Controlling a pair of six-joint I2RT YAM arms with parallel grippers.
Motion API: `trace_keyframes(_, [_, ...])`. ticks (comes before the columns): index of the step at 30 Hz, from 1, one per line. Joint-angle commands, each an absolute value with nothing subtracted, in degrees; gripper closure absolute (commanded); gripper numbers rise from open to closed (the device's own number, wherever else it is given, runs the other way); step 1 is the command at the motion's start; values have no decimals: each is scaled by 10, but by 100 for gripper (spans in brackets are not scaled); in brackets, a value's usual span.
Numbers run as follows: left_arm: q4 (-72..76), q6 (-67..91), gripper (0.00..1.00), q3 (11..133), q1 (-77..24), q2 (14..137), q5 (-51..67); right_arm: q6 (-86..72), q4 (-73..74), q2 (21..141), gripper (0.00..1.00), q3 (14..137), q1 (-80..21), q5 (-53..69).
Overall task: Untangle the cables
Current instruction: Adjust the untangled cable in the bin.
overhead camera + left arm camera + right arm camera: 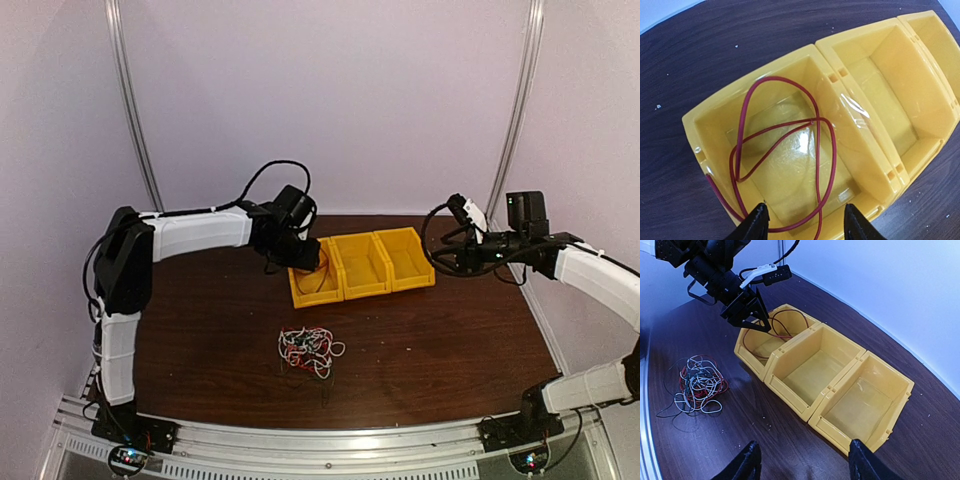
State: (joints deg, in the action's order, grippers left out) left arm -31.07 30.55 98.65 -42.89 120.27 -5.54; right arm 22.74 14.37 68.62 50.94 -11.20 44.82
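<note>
A tangled clump of red, white and black cables [310, 350] [696, 385] lies on the dark table in front of the bins. One red cable [812, 120] [790, 315] lies looped inside the leftmost yellow bin [700, 125] [303, 293]; part of it hangs over that bin's left rim. My left gripper [807, 225] [305, 262] [747, 310] hovers just above this bin, open; a strand of the red cable runs loosely between its fingertips, ungripped. Out to the right of the bins, my right gripper [802, 462] [447, 258] is open and holds nothing.
Three yellow bins stand side by side at the back of the table; the middle bin [790, 385] [362, 275] and the right bin [840, 427] [410, 270] hold nothing. The pale back wall runs closely behind them.
</note>
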Motion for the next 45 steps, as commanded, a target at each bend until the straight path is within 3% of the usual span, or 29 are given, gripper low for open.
trace_keyframes(1, [-293,303,47,1021,-418,1235,-52,232,148,684,41,506,-108,453])
trace_keyframes(8, [-287,302,48,1042,-417,1265,-32,232,149,687,40,506,-108,452])
trace_keyframes(17, [-293,268,56,1046,-419,1281,-9,232,150,689,41,506,-108,451])
trace_keyframes(26, [-347,177,55,1102,-439,1240,-21,228,150,693,41,507,-108,459])
trace_keyframes(39, [-307,138,50,998,-475,1108,-154,257,162,714,41,505,-108,459])
trace_keyframes(45, [-289,154,51,934,-482,1081,-111,261,161,710,41,507,-108,439])
